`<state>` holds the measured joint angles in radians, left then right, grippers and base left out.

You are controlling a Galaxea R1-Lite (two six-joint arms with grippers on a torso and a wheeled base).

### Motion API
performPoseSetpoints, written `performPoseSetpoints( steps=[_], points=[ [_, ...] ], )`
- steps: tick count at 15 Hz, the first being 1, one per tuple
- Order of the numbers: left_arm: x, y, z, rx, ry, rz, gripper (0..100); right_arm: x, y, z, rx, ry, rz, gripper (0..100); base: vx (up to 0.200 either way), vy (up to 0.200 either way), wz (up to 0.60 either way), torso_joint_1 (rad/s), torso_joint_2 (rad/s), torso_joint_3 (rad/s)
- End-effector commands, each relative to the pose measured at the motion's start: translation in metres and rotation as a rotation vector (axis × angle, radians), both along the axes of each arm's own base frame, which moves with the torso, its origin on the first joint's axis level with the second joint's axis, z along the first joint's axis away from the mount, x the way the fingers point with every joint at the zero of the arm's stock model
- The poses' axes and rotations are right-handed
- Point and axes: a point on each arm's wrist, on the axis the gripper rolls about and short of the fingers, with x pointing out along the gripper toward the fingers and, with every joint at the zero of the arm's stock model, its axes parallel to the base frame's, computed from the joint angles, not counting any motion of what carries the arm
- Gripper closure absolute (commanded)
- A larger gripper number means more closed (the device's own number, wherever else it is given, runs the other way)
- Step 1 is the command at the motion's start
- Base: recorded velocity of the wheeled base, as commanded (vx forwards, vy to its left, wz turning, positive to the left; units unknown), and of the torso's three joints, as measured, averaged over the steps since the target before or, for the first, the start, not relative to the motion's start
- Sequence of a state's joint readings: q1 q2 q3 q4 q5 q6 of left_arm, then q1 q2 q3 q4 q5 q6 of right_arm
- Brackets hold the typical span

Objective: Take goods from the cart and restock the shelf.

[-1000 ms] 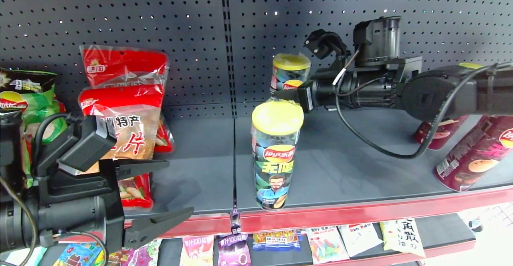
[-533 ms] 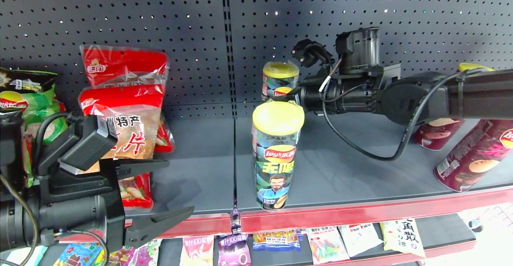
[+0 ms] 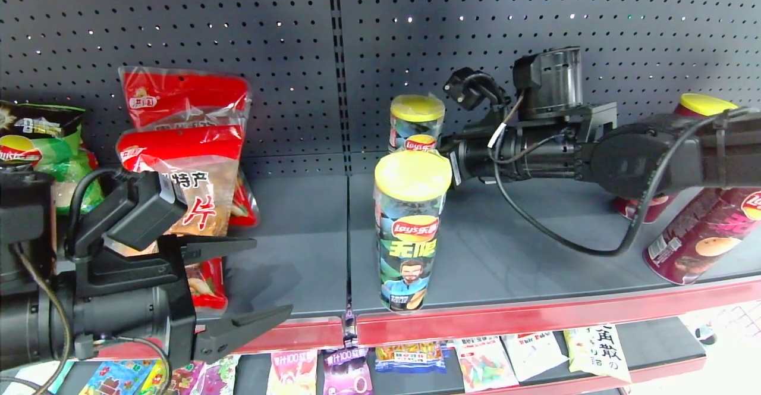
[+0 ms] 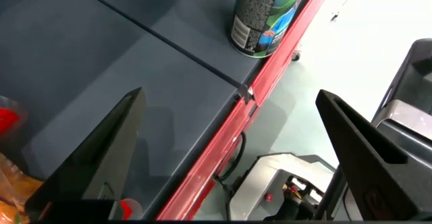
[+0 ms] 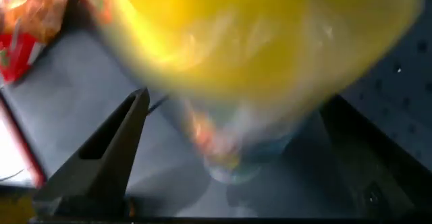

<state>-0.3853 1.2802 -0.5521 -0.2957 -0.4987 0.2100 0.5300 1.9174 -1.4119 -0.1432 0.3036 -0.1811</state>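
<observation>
Jaws of left gripper (image 3: 270,276) wide apart and empty before shelf (image 3: 297,252) lip in head view, rear can (image 3: 416,122) upright behind front can (image 3: 410,228), left wrist view likewise gaping, right wrist view (blurred) has right gripper (image 5: 236,99) spread astride yellow lid (image 5: 270,35), contact unclear.

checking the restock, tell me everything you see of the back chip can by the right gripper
The back chip can is a tube with a yellow lid and a printed blue-green wrap. It is upright at the rear of the grey shelf, base hidden behind the front can. The right gripper has its jaws spread either side; contact unclear.
</observation>
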Motion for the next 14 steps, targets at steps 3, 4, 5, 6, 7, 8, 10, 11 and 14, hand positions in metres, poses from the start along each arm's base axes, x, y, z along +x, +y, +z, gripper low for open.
performPoseSetpoints(
  steps=[3,4,5,6,7,8,10,11,14],
  points=[
    [0.014,-0.007,-0.002,0.026,0.002,-0.019,0,-0.053,-0.037,0.006,-0.033,0.018,-0.073,0,0.0,0.0,0.0,0.0,0.0,0.0],
    [0.016,-0.01,-0.005,0.031,0.014,-0.03,0,-0.067,-0.045,0.004,-0.042,0.027,-0.083,0,0.0,0.0,0.0,0.0,0.0,0.0],
    [0.022,-0.016,-0.007,0.038,0.027,-0.044,0,-0.088,-0.057,0.003,-0.046,0.036,-0.084,0,0.0,0.0,0.0,0.0,0.0,0.0],
    [0.025,-0.017,-0.008,0.041,0.033,-0.044,0,-0.097,-0.062,0.002,-0.048,0.036,-0.085,0,0.0,0.0,0.0,0.0,0.0,0.0],
    [0.033,-0.021,-0.013,0.053,0.05,-0.047,0,-0.122,-0.077,0.0,-0.046,0.036,-0.085,0,0.0,0.0,0.0,0.0,0.0,0.0],
    [0.039,-0.024,-0.016,0.07,0.053,-0.048,0,-0.137,-0.085,-0.001,-0.041,0.03,-0.086,0,0.0,0.0,0.0,0.0,0.0,0.0],
    [0.047,-0.027,-0.022,0.1,0.053,-0.056,0,-0.167,-0.102,0.0,-0.024,0.001,-0.088,0,0.0,0.0,0.0,0.0,0.0,0.0],
    [0.048,-0.03,-0.024,0.106,0.058,-0.067,0,-0.178,-0.108,0.001,-0.013,-0.018,-0.087,0,0.0,0.0,0.0,0.0,0.0,0.0],
    [0.058,-0.047,-0.033,0.141,0.074,-0.095,0,-0.223,-0.138,0.002,0.036,-0.105,-0.131,0,0.0,0.0,0.0,0.0,0.0,0.0]
  ],
)
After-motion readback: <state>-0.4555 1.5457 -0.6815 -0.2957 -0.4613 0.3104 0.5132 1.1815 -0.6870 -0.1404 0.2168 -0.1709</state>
